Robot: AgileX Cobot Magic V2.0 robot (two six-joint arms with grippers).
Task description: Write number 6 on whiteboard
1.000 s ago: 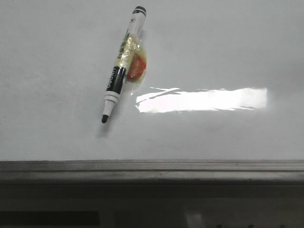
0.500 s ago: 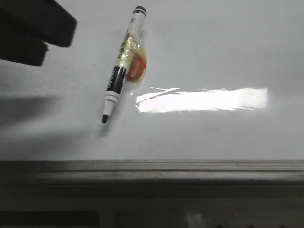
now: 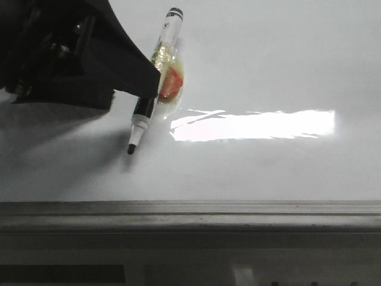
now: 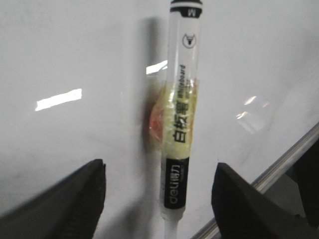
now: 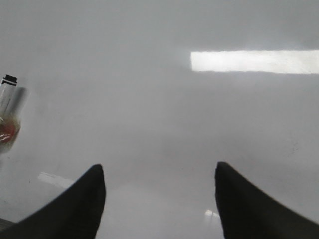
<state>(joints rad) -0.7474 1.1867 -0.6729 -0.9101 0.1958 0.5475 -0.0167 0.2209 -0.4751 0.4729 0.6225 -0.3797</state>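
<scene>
The whiteboard (image 3: 268, 65) is a glossy white board that fills the front view. A black-and-white marker (image 3: 169, 36) lies on it, uncapped tip (image 3: 130, 150) toward the near edge, with yellow tape and an orange blob (image 3: 172, 83) round its middle. My left gripper (image 3: 136, 80) is over the marker's middle and hides part of it. In the left wrist view the marker (image 4: 180, 124) lies between the open jaws of the left gripper (image 4: 159, 167), touching neither. My right gripper (image 5: 158, 168) is open and empty over bare board; the marker (image 5: 9, 107) is far off to its side. The number 6 is not in view.
A bright rectangular glare (image 3: 253, 125) lies on the board right of the marker. A grey metal rail (image 3: 190, 208) runs along the board's near edge, and it also shows in the left wrist view (image 4: 279, 169).
My left gripper has come in from the upper left and moved right until it is over the marker. The marker has not moved.
</scene>
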